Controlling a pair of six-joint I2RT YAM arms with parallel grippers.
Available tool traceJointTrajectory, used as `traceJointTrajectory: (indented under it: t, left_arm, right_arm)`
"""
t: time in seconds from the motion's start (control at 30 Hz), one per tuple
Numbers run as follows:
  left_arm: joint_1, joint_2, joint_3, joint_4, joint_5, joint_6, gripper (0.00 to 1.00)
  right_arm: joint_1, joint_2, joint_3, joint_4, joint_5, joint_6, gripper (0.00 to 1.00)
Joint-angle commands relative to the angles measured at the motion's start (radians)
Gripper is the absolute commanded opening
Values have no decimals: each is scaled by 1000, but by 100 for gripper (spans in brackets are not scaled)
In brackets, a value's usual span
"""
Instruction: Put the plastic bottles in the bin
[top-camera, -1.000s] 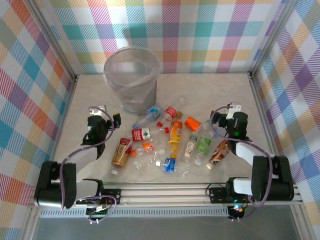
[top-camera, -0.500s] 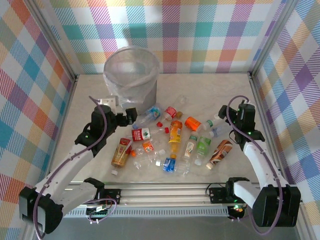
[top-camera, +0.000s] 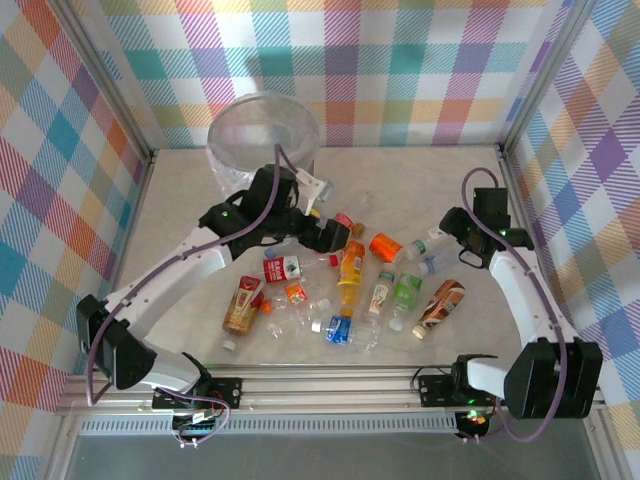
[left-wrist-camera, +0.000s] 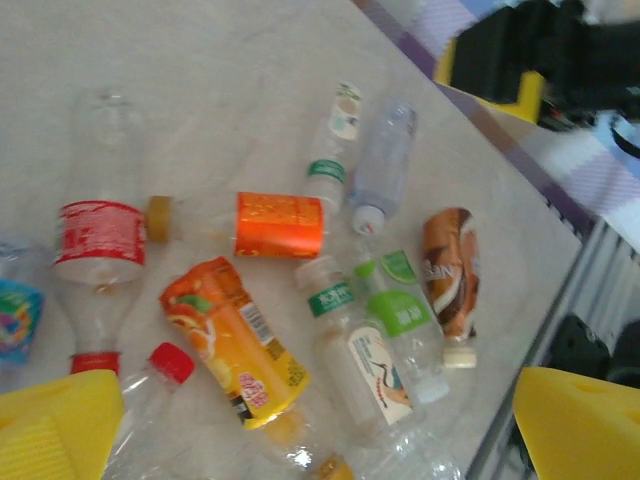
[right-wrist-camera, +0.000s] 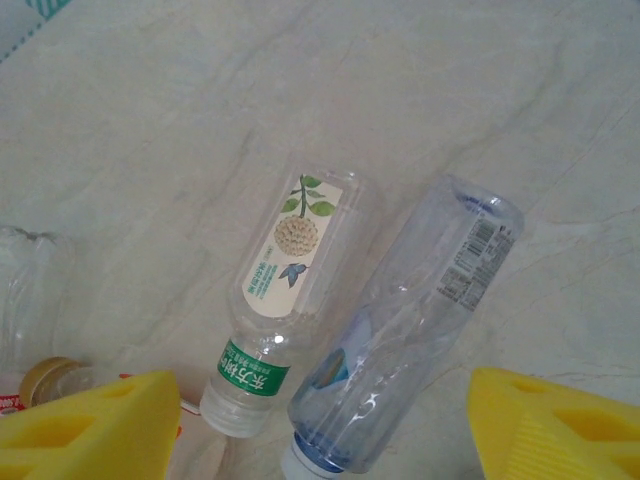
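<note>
Several plastic bottles (top-camera: 350, 270) lie scattered mid-table. The bin (top-camera: 240, 130), grey with a clear liner, stands at the back left, partly behind my left arm. My left gripper (top-camera: 326, 234) (left-wrist-camera: 315, 435) hovers open over the pile, above an orange juice bottle (left-wrist-camera: 235, 345) and a clear crane-label bottle (left-wrist-camera: 375, 370), holding nothing. My right gripper (top-camera: 456, 246) (right-wrist-camera: 320, 430) is open above two clear bottles lying side by side, a white-label bottle (right-wrist-camera: 290, 285) and a bluish bottle (right-wrist-camera: 420, 320). Both yellow fingertips (right-wrist-camera: 85, 425) are apart.
A brown bottle (left-wrist-camera: 450, 270), a green-label bottle (left-wrist-camera: 405, 310), an orange-label bottle (left-wrist-camera: 280, 225) and a red-label bottle (left-wrist-camera: 100, 235) lie close together. Red caps (top-camera: 318, 247) sit on some bottles' necks. Metal frame posts and plaid walls (top-camera: 70, 200) close the table's sides.
My left arm has swung from the left side, past the bin, out over the bottle pile. My right arm has stretched away from its base towards the two clear bottles.
</note>
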Motion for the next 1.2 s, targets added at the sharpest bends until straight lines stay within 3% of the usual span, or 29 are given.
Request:
traceJointTrajectory:
  t: [0.0, 0.23, 0.4, 0.67, 1.17]
  left_arm:
    - [-38, 50, 82, -70, 73, 88, 100]
    - [-73, 43, 37, 2, 73, 84, 100]
    - [-103, 1, -60, 75, 9, 73, 100]
    - [-166, -10, -84, 33, -106, 121, 100]
    - [-187, -12, -97, 25, -151, 146, 100]
  right_arm:
    - [7, 58, 50, -44, -43, 33, 72]
    - [6, 203, 123, -20, -55, 45, 64]
    - [5, 307, 176, -12, -74, 76, 65]
    - [5, 414, 211, 0, -54, 126, 67]
    - [6, 556, 262, 54, -60, 148, 69]
